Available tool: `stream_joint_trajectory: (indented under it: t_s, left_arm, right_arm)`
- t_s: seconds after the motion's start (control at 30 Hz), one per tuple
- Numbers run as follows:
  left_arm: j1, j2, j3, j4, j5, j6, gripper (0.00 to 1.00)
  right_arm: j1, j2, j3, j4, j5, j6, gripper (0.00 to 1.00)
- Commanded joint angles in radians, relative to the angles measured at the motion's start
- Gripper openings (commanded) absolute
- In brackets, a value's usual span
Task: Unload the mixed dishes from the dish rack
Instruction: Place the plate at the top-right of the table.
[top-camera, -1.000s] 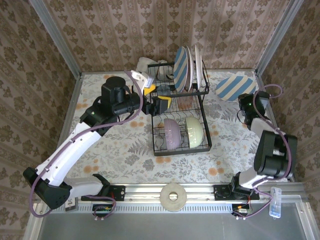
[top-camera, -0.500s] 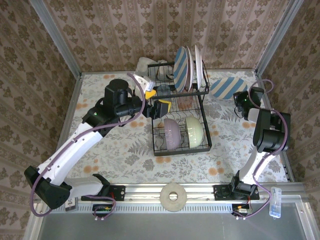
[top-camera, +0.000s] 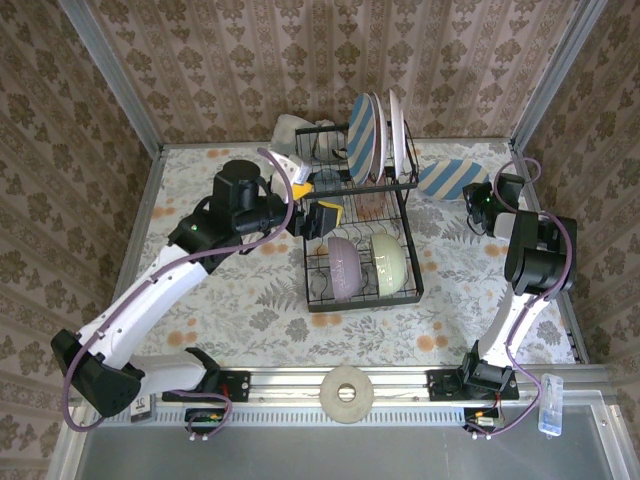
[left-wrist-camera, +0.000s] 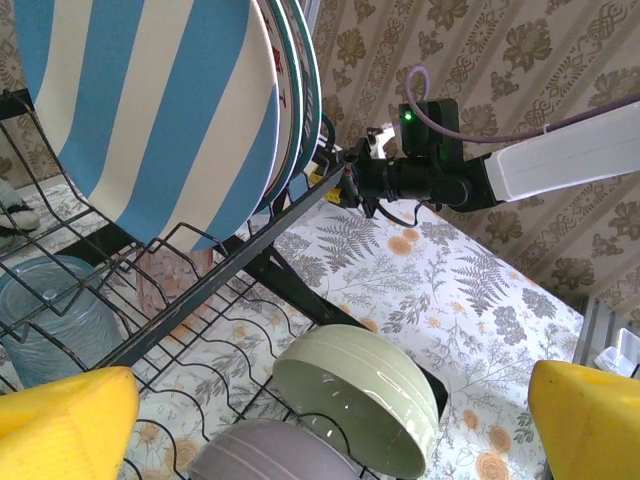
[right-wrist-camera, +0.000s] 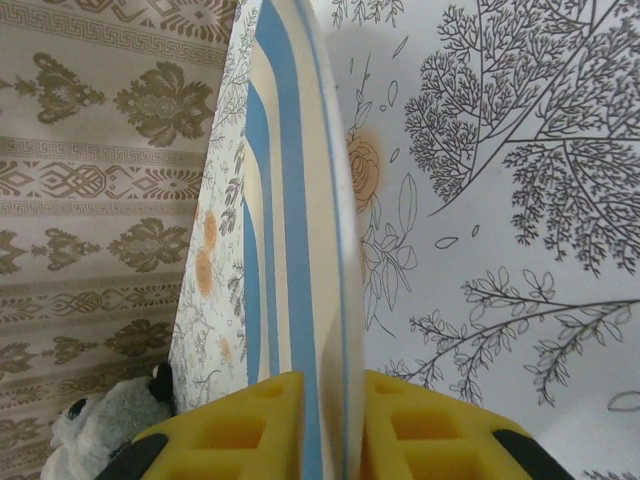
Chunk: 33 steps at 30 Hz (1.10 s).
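We pinch one striped plate (top-camera: 445, 178) outside the dish rack (top-camera: 360, 184) in our right fingers (right-wrist-camera: 240, 430); left fingers (left-wrist-camera: 60, 420) gape empty; plates (top-camera: 365, 135), bowls (top-camera: 385, 262) and tumblers (left-wrist-camera: 40, 320) not yet unloaded.

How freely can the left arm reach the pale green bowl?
Probably yes. The open left tool hangs by the dish rack, whose lower tier holds the pale green bowl uncovered; the neighbouring lavender bowl may crowd it.

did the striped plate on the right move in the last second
Yes. The striped plate in the right end effector has shifted left, closer to the dish rack.
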Motion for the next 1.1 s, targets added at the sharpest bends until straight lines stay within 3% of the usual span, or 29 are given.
stream_joint_trajectory:
  t_s: [0.0, 0.37, 0.63, 0.9, 1.07]
  left_arm:
    - [-0.002, 0.006, -0.006, -0.004, 0.003, -0.017, 1.0]
    - [-0.001, 0.005, -0.02, 0.005, -0.01, -0.018, 1.0]
    - [0.0, 0.013, -0.019, 0.0, -0.012, -0.012, 1.0]
    - [0.0, 0.024, -0.011, 0.004, -0.004, -0.005, 1.0]
    - [0.002, 0.031, -0.017, 0.015, -0.013, 0.004, 1.0]
  right_arm:
    - [-0.005, 0.034, 0.042, -0.024, -0.028, -0.008, 0.24]
    - [-0.008, 0.056, 0.101, -0.147, -0.043, 0.003, 0.58]
    - [-0.008, 0.023, 0.152, -0.373, -0.012, -0.022, 0.84]
    - [-0.01, -0.018, 0.236, -0.651, -0.006, -0.023, 1.0]
    - [-0.009, -0.086, 0.249, -0.78, 0.001, -0.041, 1.0]
